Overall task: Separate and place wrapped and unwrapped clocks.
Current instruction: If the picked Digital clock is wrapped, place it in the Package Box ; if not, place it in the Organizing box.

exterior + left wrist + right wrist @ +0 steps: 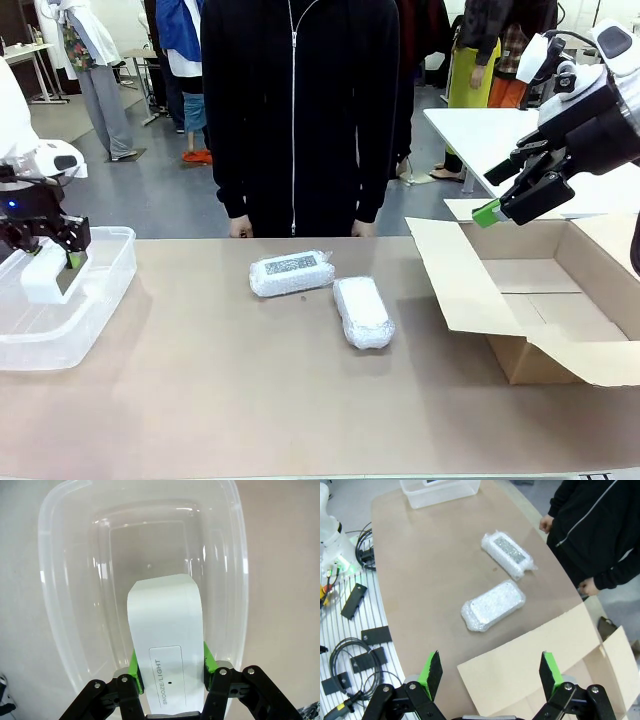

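A: Left gripper (55,268)?
B: Above the bin (112,272), clamped on the bare clock (165,625). The clock's long axis lies about level, across the way the fingers point.
A: Right gripper (500,205)?
B: Raised over the box (455,275), jaws apart.

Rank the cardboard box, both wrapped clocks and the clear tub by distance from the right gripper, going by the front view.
1. cardboard box, right side, under the right gripper.
2. right wrapped clock, centre-right.
3. left wrapped clock, centre.
4. clear tub, far left.

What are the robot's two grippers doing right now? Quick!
Left gripper: shut on the bare clock, over the tub.
Right gripper: open, holding nothing, above the box.
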{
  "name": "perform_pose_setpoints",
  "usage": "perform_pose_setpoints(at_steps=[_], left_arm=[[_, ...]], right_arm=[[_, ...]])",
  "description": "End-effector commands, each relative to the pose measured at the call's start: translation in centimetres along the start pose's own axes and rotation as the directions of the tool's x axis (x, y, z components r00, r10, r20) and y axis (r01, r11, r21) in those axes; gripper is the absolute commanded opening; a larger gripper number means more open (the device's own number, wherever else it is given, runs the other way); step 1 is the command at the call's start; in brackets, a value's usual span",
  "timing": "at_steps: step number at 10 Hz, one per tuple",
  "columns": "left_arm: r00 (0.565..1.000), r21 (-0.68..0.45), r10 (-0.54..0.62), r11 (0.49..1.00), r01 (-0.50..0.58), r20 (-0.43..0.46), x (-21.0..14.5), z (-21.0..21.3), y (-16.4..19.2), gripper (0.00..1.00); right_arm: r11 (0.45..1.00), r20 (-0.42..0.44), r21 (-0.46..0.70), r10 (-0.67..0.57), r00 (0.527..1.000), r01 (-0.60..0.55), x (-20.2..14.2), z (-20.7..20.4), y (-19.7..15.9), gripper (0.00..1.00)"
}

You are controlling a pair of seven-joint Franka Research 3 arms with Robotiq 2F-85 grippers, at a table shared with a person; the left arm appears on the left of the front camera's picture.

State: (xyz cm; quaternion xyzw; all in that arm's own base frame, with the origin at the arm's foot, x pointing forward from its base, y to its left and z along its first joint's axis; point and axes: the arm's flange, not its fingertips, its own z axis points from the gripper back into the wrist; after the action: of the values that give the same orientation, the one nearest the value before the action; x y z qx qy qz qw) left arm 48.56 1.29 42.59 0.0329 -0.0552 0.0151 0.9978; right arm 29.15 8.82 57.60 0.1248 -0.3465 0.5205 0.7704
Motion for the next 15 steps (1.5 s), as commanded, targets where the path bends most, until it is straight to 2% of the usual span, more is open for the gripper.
perform_pose_setpoints(at_steps=[1, 2, 7, 8, 11, 15], left_arm=[[0.999, -0.019, -0.038, 0.999, 0.038, -0.003, 1.3, -1.0, 1.0, 0.52], [0.998, -0.015, -0.063, 0.998, 0.062, -0.013, 1.6, -1.7, 1.1, 0.52], [0.994, -0.012, -0.055, 0.998, 0.054, -0.094, 2.1, -4.3, 2.0, 0.52], [0.992, -0.013, -0.060, 0.998, 0.059, -0.109, 2.2, -4.3, 2.0, 1.00], [0.989, -0.029, -0.085, 0.996, 0.082, -0.118, 1.3, -2.8, 1.8, 1.00], [0.990, -0.065, -0.061, 0.996, 0.053, -0.126, -2.8, 4.8, 2.3, 1.00]], right_arm=[[1.000, 0.009, 0.018, -0.001, 1.000, 0.001, -0.2, -0.2, 0.1, 1.00], [1.000, 0.009, 0.018, -0.001, 1.000, 0.001, -0.2, -0.2, 0.1, 1.00], [1.000, 0.009, 0.018, -0.001, 1.000, 0.001, -0.2, -0.2, 0.1, 1.00], [1.000, 0.009, 0.018, -0.001, 1.000, 0.001, -0.2, -0.2, 0.1, 1.00], [1.000, 0.009, 0.018, -0.001, 1.000, 0.001, -0.2, -0.2, 0.1, 1.00], [1.000, 0.009, 0.018, -0.001, 1.000, 0.001, -0.2, -0.2, 0.1, 1.00]])
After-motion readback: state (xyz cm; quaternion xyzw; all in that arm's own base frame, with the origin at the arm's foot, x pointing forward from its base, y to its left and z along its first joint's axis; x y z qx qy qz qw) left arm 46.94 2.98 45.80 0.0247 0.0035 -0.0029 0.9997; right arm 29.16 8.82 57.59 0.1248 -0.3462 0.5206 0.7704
